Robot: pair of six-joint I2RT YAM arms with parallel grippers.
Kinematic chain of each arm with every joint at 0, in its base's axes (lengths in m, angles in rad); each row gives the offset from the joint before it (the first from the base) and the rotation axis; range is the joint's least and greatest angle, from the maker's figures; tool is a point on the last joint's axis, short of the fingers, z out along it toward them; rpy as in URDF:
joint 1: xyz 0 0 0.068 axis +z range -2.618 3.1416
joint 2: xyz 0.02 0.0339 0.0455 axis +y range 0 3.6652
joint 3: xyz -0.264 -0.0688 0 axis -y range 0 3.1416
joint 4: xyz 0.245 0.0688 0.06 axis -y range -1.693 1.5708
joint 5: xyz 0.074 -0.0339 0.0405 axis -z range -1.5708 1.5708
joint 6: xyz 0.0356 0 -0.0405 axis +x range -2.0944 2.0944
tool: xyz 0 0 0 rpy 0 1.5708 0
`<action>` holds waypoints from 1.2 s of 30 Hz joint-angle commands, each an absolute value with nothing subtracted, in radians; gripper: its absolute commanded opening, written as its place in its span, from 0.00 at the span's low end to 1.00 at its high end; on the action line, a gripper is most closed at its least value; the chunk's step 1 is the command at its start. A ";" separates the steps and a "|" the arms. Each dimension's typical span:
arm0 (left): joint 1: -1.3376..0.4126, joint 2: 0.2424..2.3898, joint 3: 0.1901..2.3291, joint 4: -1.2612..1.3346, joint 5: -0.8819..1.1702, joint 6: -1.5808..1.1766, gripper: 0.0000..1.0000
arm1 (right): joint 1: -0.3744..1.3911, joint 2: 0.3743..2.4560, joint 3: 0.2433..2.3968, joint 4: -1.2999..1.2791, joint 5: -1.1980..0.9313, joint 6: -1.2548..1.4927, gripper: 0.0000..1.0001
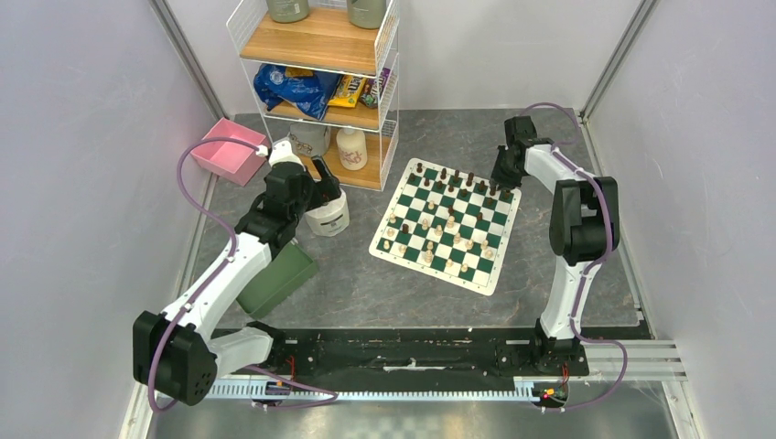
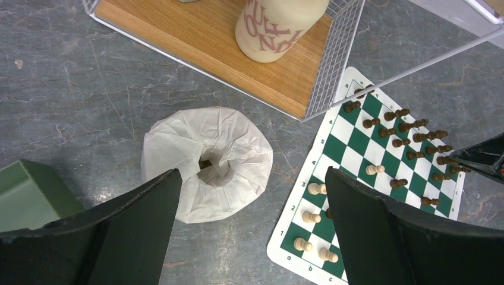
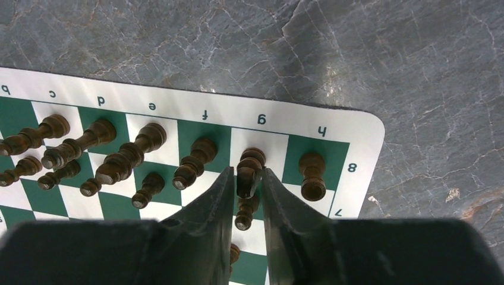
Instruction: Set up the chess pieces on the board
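Two rows of dark chess pieces [image 3: 128, 155], turned wood with a glossy brown finish and knobbed tops, stand upright along the lettered far edge of the board [image 3: 178, 105], long axes vertical. One dark piece [image 3: 250, 169] stands on the white square in column g of the edge row, and the right gripper [image 3: 247, 178] has its two black fingers close on either side of it; whether they press on it cannot be told. Cream chess pieces [image 2: 310, 217] of the same turned shape stand at the board's near side, several among the middle squares. The board is a thin flat mat of green and white squares with a white border, lying askew on the grey marbled table [image 1: 366, 293], one corner pointing towards the arm bases. Left of it sits a toilet roll [image 2: 208, 163] wrapped in crinkled white paper, core hole up; the left gripper [image 2: 252, 178] hangs above it, jaws spread wide, holding nothing. A green bin [image 1: 274, 279] lies beside that arm and a wire shelf [image 1: 320, 41] with wooden boards stands beyond.
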State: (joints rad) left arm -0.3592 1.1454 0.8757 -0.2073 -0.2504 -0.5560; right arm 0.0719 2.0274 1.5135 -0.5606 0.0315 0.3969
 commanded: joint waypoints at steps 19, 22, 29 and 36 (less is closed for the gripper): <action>-0.339 1.099 0.839 -0.150 -0.206 -0.578 0.98 | 0.108 1.724 1.404 -0.591 -0.053 0.380 0.49; -0.337 1.097 0.837 -0.144 -0.197 -0.581 0.98 | 0.151 1.705 1.353 -0.591 -0.034 0.382 0.51; -0.334 1.098 0.838 -0.142 -0.196 -0.584 0.98 | 0.213 1.764 1.316 -0.593 -0.006 0.393 0.51; -0.329 1.095 0.845 -0.150 -0.199 -0.577 0.98 | 0.237 1.811 1.294 -0.600 0.059 0.404 0.50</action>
